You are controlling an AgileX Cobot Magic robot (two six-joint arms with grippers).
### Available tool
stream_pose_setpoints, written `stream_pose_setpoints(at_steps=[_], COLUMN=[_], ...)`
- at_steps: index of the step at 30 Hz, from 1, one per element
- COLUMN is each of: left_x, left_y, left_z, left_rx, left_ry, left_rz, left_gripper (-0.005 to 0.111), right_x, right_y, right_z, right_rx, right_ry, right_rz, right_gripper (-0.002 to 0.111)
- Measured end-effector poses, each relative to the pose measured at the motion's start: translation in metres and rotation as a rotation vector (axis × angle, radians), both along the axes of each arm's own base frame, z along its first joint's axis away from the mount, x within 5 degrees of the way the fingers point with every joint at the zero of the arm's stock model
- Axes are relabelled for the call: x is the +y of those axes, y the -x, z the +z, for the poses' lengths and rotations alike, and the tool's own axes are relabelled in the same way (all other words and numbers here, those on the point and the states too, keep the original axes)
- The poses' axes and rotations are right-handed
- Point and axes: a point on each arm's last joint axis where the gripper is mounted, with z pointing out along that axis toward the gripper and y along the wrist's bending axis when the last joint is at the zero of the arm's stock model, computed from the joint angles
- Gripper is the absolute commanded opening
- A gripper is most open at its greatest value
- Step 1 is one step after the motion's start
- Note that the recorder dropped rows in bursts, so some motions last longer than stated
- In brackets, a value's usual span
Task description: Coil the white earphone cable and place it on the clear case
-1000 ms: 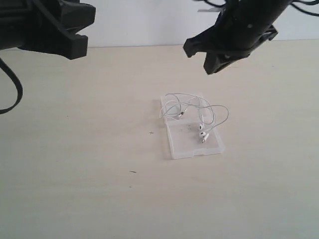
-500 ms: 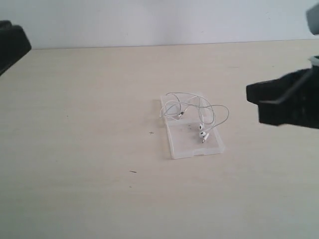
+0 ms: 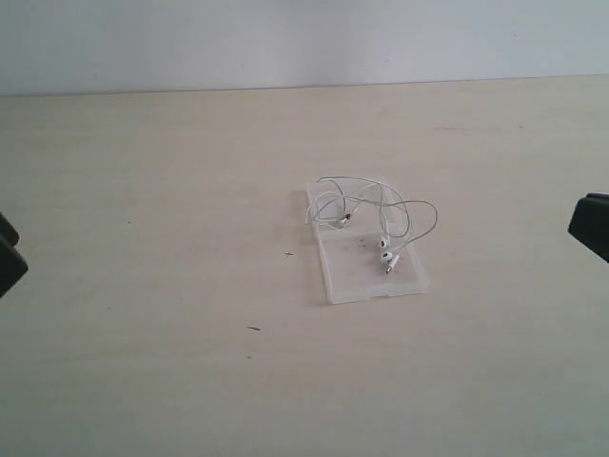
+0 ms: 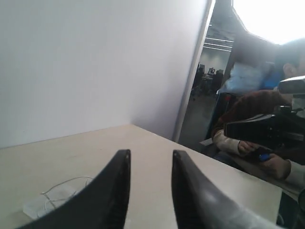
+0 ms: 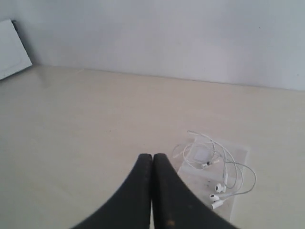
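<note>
The clear case [image 3: 354, 277] lies flat on the pale tabletop [image 3: 171, 190], and the white earphone cable [image 3: 413, 205] rests on top of it in a loose, untidy bundle of loops. Most of the wire is gathered over the case's far half. One wide loop hangs past the case's right edge, seen from the exterior view. The two earbuds [image 3: 384, 249] sit close together on the case's nearer half, close to that same edge. Nothing is touching the case or the cable. Both arms are well apart from the case, and only a dark corner of each shows at the edges of the exterior view: the left arm [image 3: 8, 257] far off the case's left side, the right arm [image 3: 592, 226] far off its right side. The left jaws stand parted with a clear gap and nothing between them. The right jaws are pressed together tip to tip and hold nothing.
</note>
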Motion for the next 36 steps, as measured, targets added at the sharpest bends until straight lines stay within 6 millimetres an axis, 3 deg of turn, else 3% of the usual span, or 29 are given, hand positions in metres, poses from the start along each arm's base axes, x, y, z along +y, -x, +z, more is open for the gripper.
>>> stream_pose_setpoints(at_steps=[12,18,23,27,36], left_x=[0.0,0.002,0.001,0.007,0.019], left_y=[0.001,0.009,0.033,0.047,0.052], left_z=[-0.018,-0.012,0.002,0.009,0.012], left_rx=[0.068,0.06,-0.132,-0.216,-0.245], left_ry=[-0.117,-0.035,0.036,0.096,0.173], left_rz=[-0.004,-0.03,-0.182,-0.206,-0.118], left_gripper=[0.028,0.0,0.0,0.0,0.0], right_x=[-0.005,-0.004,-0.004,-0.004,-0.003], right_y=[0.021,0.023,0.023,0.023,0.023], right_z=[0.009,0.009,0.009,0.009,0.01], right_rx=[-0.126,-0.13,-0.13,-0.127,-0.115], right_ry=[-0.066,-0.062,-0.064,-0.069,-0.087], right_rz=[0.048,0.065,0.068,0.069,0.068], right_gripper=[0.0,0.0,0.0,0.0,0.0])
